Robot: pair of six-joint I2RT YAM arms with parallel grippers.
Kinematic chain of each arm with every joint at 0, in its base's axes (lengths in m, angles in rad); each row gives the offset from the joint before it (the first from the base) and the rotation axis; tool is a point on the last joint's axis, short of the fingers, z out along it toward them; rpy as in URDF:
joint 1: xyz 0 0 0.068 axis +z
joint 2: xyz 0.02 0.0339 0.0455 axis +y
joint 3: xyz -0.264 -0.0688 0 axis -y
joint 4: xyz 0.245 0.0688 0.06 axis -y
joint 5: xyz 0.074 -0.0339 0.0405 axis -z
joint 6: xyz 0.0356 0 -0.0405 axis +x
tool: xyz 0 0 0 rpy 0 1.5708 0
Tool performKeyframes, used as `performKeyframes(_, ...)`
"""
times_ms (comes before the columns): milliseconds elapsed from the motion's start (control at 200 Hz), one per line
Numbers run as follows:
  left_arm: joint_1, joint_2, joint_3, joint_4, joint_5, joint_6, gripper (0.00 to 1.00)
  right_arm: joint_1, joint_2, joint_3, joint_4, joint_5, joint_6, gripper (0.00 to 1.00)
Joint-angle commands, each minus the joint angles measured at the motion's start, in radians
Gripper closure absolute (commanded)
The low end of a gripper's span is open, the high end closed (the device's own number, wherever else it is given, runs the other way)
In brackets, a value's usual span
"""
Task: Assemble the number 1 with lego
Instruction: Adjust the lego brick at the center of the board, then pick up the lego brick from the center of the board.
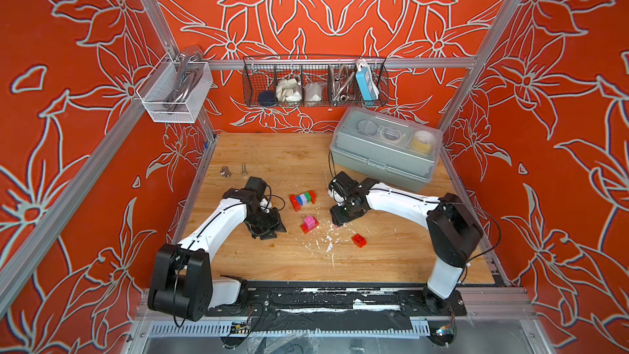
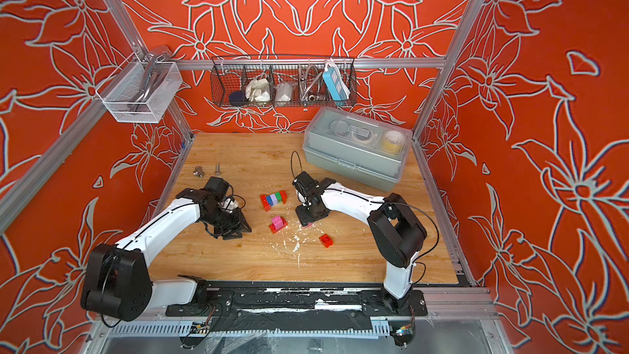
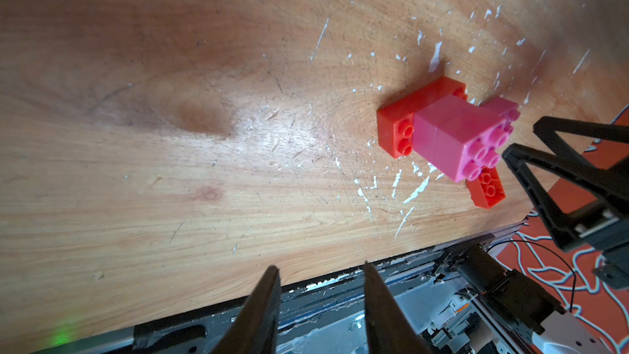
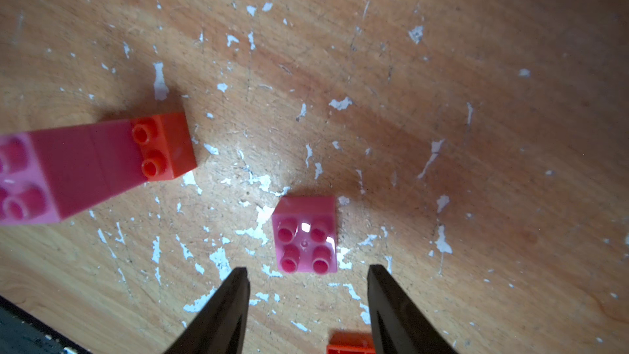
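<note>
A row of lego (image 1: 303, 199) (image 2: 274, 199) in red, blue, lilac and green lies mid-table. Nearer the front stands a pink-on-red stack (image 1: 309, 223) (image 2: 278, 224) (image 3: 452, 131) (image 4: 85, 168). A loose red brick (image 1: 358, 240) (image 2: 326, 240) lies to its right. A single pink brick (image 4: 305, 234) sits studs-up just beyond my right gripper (image 4: 308, 272) (image 1: 337, 221), which is open, low over the table and holds nothing. My left gripper (image 3: 321, 267) (image 1: 272, 229) is left of the stack, open and empty.
A grey lidded toolbox (image 1: 384, 151) stands at the back right, close behind the right arm. Two metal bolts (image 1: 231, 171) lie at the back left. White flecks (image 4: 258, 229) mark the wood around the bricks. A wire basket (image 1: 315, 81) hangs on the back wall.
</note>
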Motion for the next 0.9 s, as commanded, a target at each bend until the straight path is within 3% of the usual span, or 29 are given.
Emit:
performKeyframes(0,0.005,0.002,-0.009,-0.003,0.008,0.01,0.6,0.013,0.039,0.035,-0.025,0.041,0.019,0.42)
performKeyframes(370,0.006,0.013,-0.007,-0.003,0.016,0.019,0.6,0.024,0.111,0.057,-0.024,0.056,0.03,0.5)
performKeyframes(636,0.005,0.015,-0.007,-0.001,0.024,0.026,0.6,0.029,0.087,0.077,-0.064,0.071,0.033,0.7)
performKeyframes(896,0.005,0.041,0.005,0.028,0.044,0.038,0.6,0.043,0.028,0.168,-0.166,0.002,0.044,0.72)
